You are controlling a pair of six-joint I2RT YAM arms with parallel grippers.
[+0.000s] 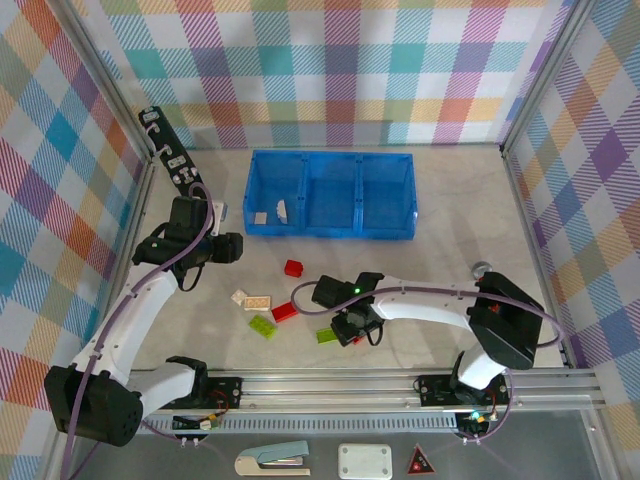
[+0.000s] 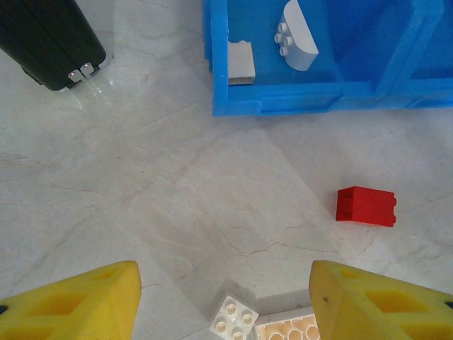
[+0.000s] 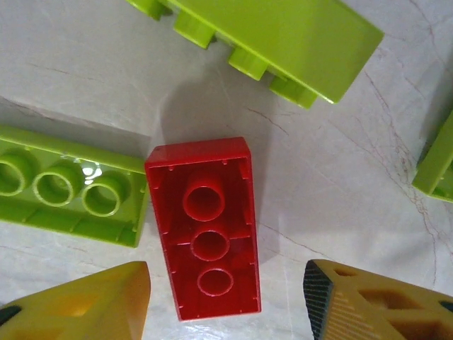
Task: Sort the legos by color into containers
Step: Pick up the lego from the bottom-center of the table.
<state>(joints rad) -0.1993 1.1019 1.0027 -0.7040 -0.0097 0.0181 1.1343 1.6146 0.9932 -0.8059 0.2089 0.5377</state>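
Marbled tabletop [image 1: 450, 260] held most legos [image 1: 264, 325] unsorted, just two white ones [image 1: 282, 210] in the blue tray [image 1: 330, 232], left compartment; left gripper [image 2: 225, 273] jaws apart, empty; right gripper [image 3: 226, 273] jaws apart astride a red brick [image 3: 205, 227].

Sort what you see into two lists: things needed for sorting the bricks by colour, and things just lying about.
Needed: blue three-compartment tray; red bricks; lime green bricks; white bricks.
Lying about: black bar; stapler-like tool; small white box; red triangle.

Green brick [image 3: 71, 188] touching red brick's [image 3: 205, 227] left side, bare table [image 3: 333, 191] on its right, second green brick [image 3: 283, 35] ahead
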